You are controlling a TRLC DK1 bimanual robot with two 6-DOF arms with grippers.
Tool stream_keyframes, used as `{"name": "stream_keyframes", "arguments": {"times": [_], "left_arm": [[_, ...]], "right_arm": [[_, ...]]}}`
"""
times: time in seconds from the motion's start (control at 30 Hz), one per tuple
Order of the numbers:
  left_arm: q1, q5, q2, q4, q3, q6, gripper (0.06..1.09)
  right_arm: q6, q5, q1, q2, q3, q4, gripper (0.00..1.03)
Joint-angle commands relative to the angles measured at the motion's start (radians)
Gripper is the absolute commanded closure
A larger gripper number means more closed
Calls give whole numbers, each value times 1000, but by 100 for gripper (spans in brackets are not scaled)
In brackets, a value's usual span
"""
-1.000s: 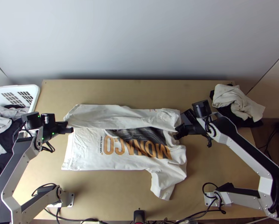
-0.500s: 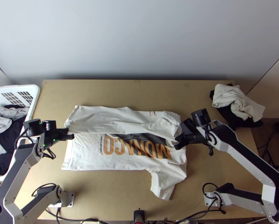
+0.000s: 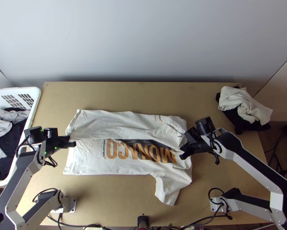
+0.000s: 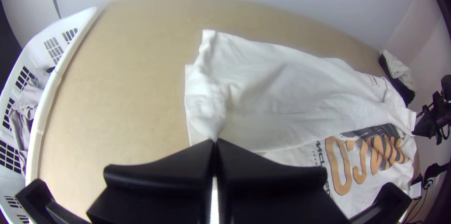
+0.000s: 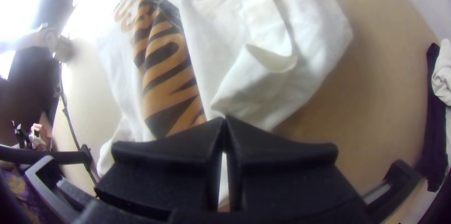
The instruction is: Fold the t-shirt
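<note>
In the top view, your t-shirt (image 3: 116,168) lies across the light wooden table (image 3: 143,96), its far part folded over toward you as a long band. Below that band you can see orange lettering over a dark print, and 1 sleeve points out toward the near edge. Your left gripper (image 3: 72,143) is at the band's left end and your right gripper (image 3: 183,154) at its right end. To your left stands a white laundry basket (image 3: 37,96) with grey and dark clothes in it; at the table's far right corner you have an off-white cloth (image 3: 237,100) heaped on a black cloth (image 3: 234,118).

In the left wrist view, your left gripper (image 4: 214,142) is closed, its 2 fingers meeting at the tips on a gathered pinch of the t-shirt; creases fan out from there.

In the right wrist view, your right gripper (image 5: 224,119) also has its 2 fingertips together, nipping the edge of the folded-over layer. Just beside them you can see a loose sleeve opening (image 5: 270,57), slightly gaping.
</note>
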Motion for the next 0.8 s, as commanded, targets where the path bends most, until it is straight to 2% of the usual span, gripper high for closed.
{"name": "stream_keyframes", "arguments": {"times": [0.0,0.27,0.3,0.33,0.37,0.4,0.43,0.5,0.53,0.6,0.7,0.77], "left_arm": [[6,1,-17,3,-41,13,105],[-5,2,63,58,-52,9,105],[-5,2,75,63,-52,9,105],[-5,2,84,67,-54,7,105],[-6,4,93,70,-54,7,102],[-8,4,96,75,-54,5,91],[-8,4,96,73,-51,4,74],[-15,7,84,47,-35,2,45],[-15,7,72,20,-21,7,34],[-15,10,35,-60,5,25,25],[-14,19,-22,-175,32,78,17],[-14,32,-43,-276,54,128,16]], "right_arm": [[-2,2,7,-9,-41,-1,100],[-7,2,5,6,-64,25,100],[-5,2,5,8,-62,28,92],[-2,2,2,10,-62,33,75],[4,2,2,8,-59,33,49],[7,2,1,8,-58,33,22],[7,2,1,6,-51,33,4],[-4,2,-8,-1,-24,15,3],[-7,2,-19,-7,-7,4,3],[-11,2,-41,-17,27,-21,3],[-13,2,-51,-38,57,-50,3],[-11,2,-51,-49,68,-67,3]]}}
